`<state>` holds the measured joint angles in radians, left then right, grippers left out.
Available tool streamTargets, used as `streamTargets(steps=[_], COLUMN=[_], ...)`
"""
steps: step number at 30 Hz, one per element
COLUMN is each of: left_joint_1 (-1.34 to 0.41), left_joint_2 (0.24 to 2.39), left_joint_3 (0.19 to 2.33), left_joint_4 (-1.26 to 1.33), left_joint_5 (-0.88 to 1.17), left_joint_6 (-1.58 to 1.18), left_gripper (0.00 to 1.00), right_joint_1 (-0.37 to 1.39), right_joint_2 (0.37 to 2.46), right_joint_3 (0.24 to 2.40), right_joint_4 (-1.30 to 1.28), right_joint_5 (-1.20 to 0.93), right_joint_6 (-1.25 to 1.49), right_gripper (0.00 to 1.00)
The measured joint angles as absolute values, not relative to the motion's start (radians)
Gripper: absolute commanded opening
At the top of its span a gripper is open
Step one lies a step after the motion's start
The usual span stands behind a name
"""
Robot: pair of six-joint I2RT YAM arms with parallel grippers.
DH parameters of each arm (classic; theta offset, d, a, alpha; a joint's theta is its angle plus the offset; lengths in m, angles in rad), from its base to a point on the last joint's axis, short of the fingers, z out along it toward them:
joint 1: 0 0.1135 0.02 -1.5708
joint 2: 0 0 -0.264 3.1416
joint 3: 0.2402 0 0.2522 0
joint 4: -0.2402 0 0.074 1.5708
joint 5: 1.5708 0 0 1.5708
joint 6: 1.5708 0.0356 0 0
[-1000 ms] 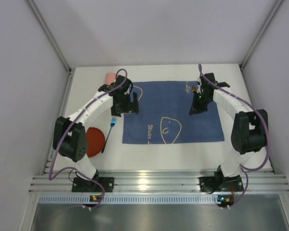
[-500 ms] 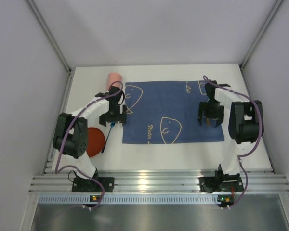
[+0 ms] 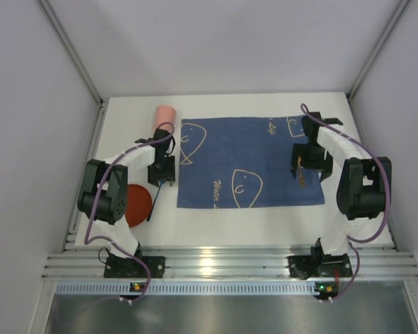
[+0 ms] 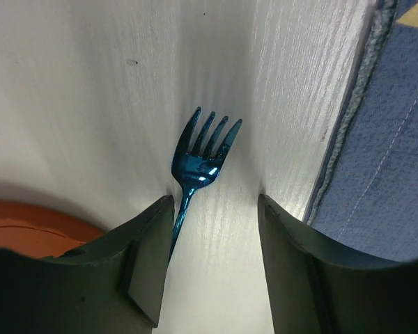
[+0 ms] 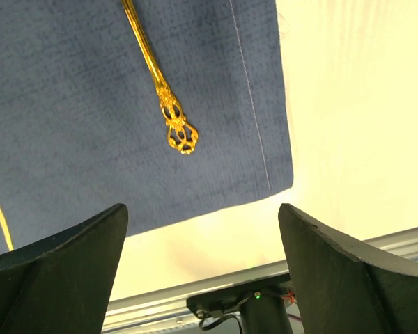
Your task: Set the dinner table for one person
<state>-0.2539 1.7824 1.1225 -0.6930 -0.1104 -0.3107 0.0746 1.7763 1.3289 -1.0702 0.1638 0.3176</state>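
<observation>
Overhead and wrist views of two robot arms bolted at the near edge of a white bench [image 3: 251, 223], which fills the floor of a grey-walled enclosure and has a silver rail [image 3: 216, 264] along its front. Just past the rail, a bare strip of bench runs the full width. On the left, beside the left arm's elbow, sits a red dish [image 3: 136, 202], partly covered by that arm; plate or bowl is hard to tell. Just beyond it lies a shiny blue fork [image 4: 202, 149] on bare bench, close to the left edge of a dark blue mat [image 3: 251, 163]. The left fingers [image 3: 160, 175] are spread apart low over the fork, its handle passing between them near one finger and then dropping out of view. The mat covers the middle of the bench, leaving a narrow margin on its right and a wider one on its left. The right fingers [image 3: 308, 167] are also spread wide and hold nothing, above the mat's near right corner. A gold utensil [image 5: 160, 90] lies on the mat; its working end is cut off. At the far left is a pink cup [image 3: 165, 115].
</observation>
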Motion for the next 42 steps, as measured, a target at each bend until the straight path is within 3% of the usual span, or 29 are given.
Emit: streamTargets(steps=[9, 13, 26, 35, 42], left_joint_1=[-0.199, -0.176, -0.160, -0.321, -0.509], left_joint_2=[1.785, 1.801, 1.894, 1.992, 2.154], left_joint_3=[1.102, 1.111, 1.308, 1.900, 2.099], left_joint_4=[-0.663, -0.667, -0.830, -0.982, -1.011], left_joint_5=[-0.045, -0.033, -0.117, -0.161, -0.136], left_joint_6=[-0.312, -0.313, -0.326, -0.417, -0.448], left_gripper=[0.36, 0.00, 0.00, 0.00, 0.00], right_joint_1=[0.075, 0.074, 0.071, 0.077, 0.078], right_joint_2=[1.684, 1.664, 1.567, 1.407, 1.292], right_joint_3=[1.343, 1.344, 1.335, 1.280, 1.169], right_joint_4=[-1.143, -1.153, -1.140, -1.126, -1.134], right_joint_5=[0.164, 0.164, 0.095, 0.035, 0.014], right_joint_6=[0.318, 0.318, 0.334, 0.383, 0.404], right_gripper=[0.90, 0.89, 0.88, 0.88, 0.89])
